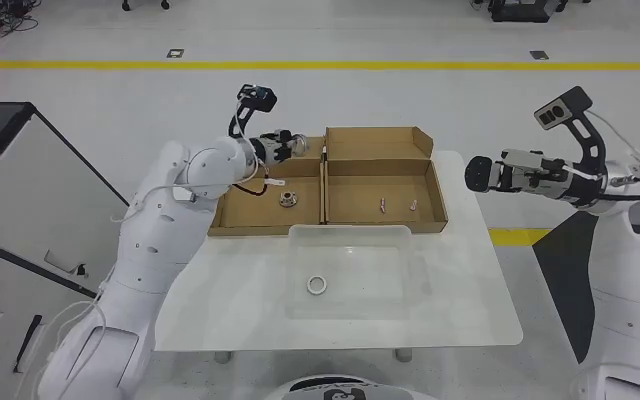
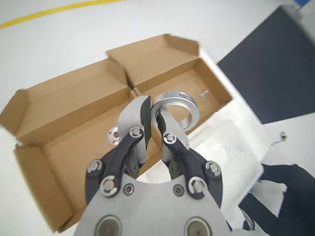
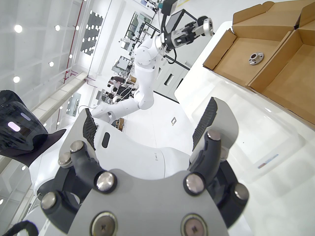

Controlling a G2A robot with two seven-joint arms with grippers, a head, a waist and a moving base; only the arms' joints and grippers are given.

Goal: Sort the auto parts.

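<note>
Over cardboard box (image 2: 73, 104), left jaws clamp metal ring (image 2: 177, 98); right jaws spread.

The top view looks steeply down from above the arms, far enough off to take in the whole table (image 1: 460, 300) and the floor (image 1: 400, 100) beyond; the left wrist view sits close behind the left gripper (image 2: 151, 110), facing down onto the cardboard boxes (image 2: 73, 114); the right wrist view, behind the right gripper (image 3: 150, 109), faces sideways across the table toward the left arm (image 3: 145, 57); all three share the boxes and the clear tray (image 1: 398, 285).
</note>
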